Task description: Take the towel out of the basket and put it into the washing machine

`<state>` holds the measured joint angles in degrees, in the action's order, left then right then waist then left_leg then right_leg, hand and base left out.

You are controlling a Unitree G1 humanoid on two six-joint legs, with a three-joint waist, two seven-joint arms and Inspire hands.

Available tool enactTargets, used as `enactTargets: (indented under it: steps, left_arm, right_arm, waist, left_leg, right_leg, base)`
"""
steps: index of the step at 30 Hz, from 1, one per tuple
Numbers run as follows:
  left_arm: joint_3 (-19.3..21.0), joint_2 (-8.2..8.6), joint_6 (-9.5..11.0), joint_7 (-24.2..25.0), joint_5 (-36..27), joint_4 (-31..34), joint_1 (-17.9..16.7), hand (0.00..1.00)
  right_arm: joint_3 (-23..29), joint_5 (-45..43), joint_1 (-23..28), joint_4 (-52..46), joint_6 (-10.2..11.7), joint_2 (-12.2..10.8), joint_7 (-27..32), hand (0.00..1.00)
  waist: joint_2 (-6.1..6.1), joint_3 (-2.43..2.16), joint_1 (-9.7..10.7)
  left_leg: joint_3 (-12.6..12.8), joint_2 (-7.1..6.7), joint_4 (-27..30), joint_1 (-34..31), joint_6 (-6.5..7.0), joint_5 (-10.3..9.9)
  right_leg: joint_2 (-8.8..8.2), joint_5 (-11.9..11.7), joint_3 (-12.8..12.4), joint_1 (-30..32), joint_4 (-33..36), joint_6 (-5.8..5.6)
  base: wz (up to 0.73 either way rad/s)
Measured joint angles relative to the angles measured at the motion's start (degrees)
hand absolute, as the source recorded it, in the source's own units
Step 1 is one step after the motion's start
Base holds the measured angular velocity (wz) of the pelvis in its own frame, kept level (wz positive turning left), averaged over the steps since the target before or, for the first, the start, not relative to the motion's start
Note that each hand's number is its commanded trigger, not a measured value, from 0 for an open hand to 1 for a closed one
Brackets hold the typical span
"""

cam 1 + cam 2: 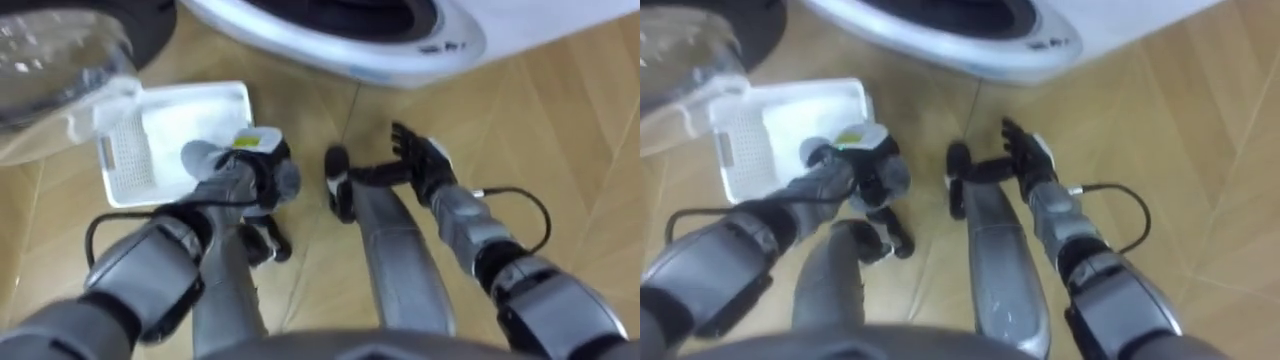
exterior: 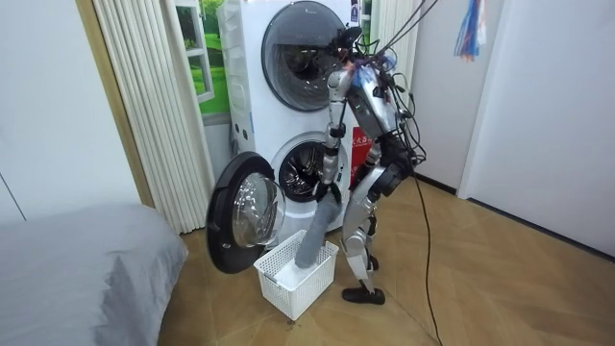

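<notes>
A grey towel [image 2: 315,235] hangs from my left hand [image 1: 258,170] down into the white basket [image 2: 293,279]. From above, the towel's top [image 1: 203,155] bunches beside the curled fingers, over the basket's near edge [image 1: 170,190]. My right hand [image 1: 420,160] is held out to the right over the wooden floor, fingers spread, with nothing in it. The washing machine's round opening [image 1: 350,20] lies just ahead of both hands. Its door [image 1: 50,60] stands swung open on the left. In the room view I stand upright right in front of the lower drum [image 2: 306,173].
A second machine [image 2: 303,43] is stacked on top of the washer. The open door [image 2: 245,207] juts out beside the basket. A grey bed [image 2: 77,269] and a pleated curtain [image 2: 144,96] are at the room view's left. Bare wooden floor [image 2: 480,279] stretches behind me.
</notes>
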<state>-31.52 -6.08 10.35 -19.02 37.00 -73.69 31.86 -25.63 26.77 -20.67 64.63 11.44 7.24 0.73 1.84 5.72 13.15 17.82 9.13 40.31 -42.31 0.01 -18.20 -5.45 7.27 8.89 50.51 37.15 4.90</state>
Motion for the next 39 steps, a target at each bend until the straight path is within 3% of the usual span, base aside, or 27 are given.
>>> enactTargets:
  steps: [2,4,5,10,14,17,20,23,27,31,38,39]
  left_arm:
    - [2.61,-1.7,2.97,-4.12,-2.96,4.35,-0.44,1.0]
    - [3.86,-2.15,4.21,-7.33,-6.86,7.97,-0.56,1.0]
    - [4.36,-2.15,4.62,-8.46,-10.09,10.29,-1.15,1.0]
    - [4.36,-0.89,6.34,-8.27,-24.41,16.39,-4.57,1.0]
    - [4.23,0.42,6.41,-3.27,-36.87,20.62,-6.39,1.0]
    - [2.66,1.08,6.42,4.1,-51.14,22.97,-8.5,1.0]
    - [2.05,1.45,6.41,8.54,-58.47,25.12,-10.24,1.0]
    - [2.01,1.78,6.41,12.55,-65.26,27.07,-10.78,1.0]
    - [1.97,2.06,6.46,17.46,-71.27,31.47,-11.74,1.0]
    - [1.91,2.14,6.46,22.68,-76.78,31.9,-11.76,1.0]
    - [2.01,1.42,6.1,27.24,-79.45,32.38,-11.84,1.0]
    - [2.06,1.42,5.92,27.89,-80.19,32.44,-11.84,1.0]
  right_arm:
    - [1.15,-0.38,0.69,-0.26,1.09,0.64,0.28,0.0]
    - [2.08,-0.93,0.61,-0.28,1.49,1.14,0.7,0.0]
    - [2.14,-2.57,0.77,-0.28,1.7,1.49,1.02,0.0]
    - [2.66,-9.19,0.93,0.04,2.48,1.5,1.06,0.0]
    - [2.44,-10.16,0.86,-0.57,3.52,1.32,1.1,0.0]
    - [1.77,-10.32,0.91,-0.84,3.51,0.61,0.1,0.0]
    - [1.9,-11.7,1.0,-0.81,3.53,-0.8,-0.42,0.0]
    - [1.9,-11.77,1.01,-0.8,3.53,-1.1,-1.6,0.0]
    - [2.15,-11.45,0.99,-1.14,3.65,-1.03,-2.89,0.0]
    - [2.15,-11.87,1.27,-2.39,3.95,-0.8,-3.42,0.0]
    - [2.33,-13.96,2.15,-2.64,3.95,-0.95,-3.42,0.0]
    - [2.69,-14.1,2.33,-2.63,3.95,-0.98,-3.43,0.55]
  waist:
    - [0.08,-0.06,-0.85]
    - [0.15,-0.1,-2.21]
    - [0.68,-0.46,-2.91]
    - [1.0,-0.71,-4.5]
    - [0.93,-0.96,-6.83]
    - [0.62,-1.79,-7.96]
    - [0.2,-2.23,-8.35]
    - [0.14,-2.28,-8.71]
    - [-0.12,-2.49,-8.76]
    - [-0.37,-2.65,-8.77]
    - [-0.29,-2.69,-8.85]
    - [-0.28,-2.69,-8.76]
  left_leg:
    - [-0.56,-0.73,-1.11,1.58,0.51,0.34]
    - [-0.55,-1.0,-1.87,2.69,0.86,0.54]
    - [-0.56,-1.02,-2.32,3.24,1.02,0.63]
    - [-0.64,-2.87,-6.15,7.33,1.68,2.17]
    - [-0.54,-2.9,-7.01,7.68,1.99,2.37]
    - [-0.66,-2.99,-7.16,7.8,2.03,2.39]
    - [-0.49,-2.88,-7.21,8.14,2.03,2.39]
    - [-0.65,-2.8,-8.05,8.88,2.25,2.63]
    - [-0.52,-2.83,-8.16,8.84,2.43,2.67]
    - [-0.63,-2.86,-8.05,8.83,2.48,2.66]
    - [-0.66,-2.09,-7.69,8.66,2.38,2.61]
    - [-0.64,-1.86,-7.57,8.7,2.32,2.57]
  right_leg:
    - [-0.58,-0.34,0.54,-1.97,-0.81,-0.52]
    - [-0.65,-0.83,0.44,-3.18,-1.78,-0.98]
    - [-0.64,-1.11,0.67,-4.08,-2.6,-1.22]
    - [-2.16,-1.28,1.59,-8.07,-4.54,-1.96]
    - [-2.24,-1.7,1.44,-8.41,-5.42,-2.44]
    - [-2.3,-1.83,1.51,-8.7,-5.86,-2.58]
    - [-1.79,-2.25,1.47,-9.43,-6.92,-2.74]
    - [-1.37,-3.27,1.49,-10.72,-8.77,-2.98]
    - [-1.33,-3.86,1.37,-10.97,-9.47,-3.31]
    - [-1.09,-4.01,1.39,-11.05,-9.56,-3.32]
    - [0.03,-4.47,0.94,-11.35,-10.65,-3.15]
    - [0.17,-4.52,1.03,-11.52,-10.78,-3.08]
  base:
    - [0.14]
    - [0.05]
    - [0.0]
    - [0.15]
    - [0.03]
    - [-0.01]
    - [-0.02]
    - [-0.02]
    - [0.0]
    - [0.0]
    - [-0.03]
    - [0.0]
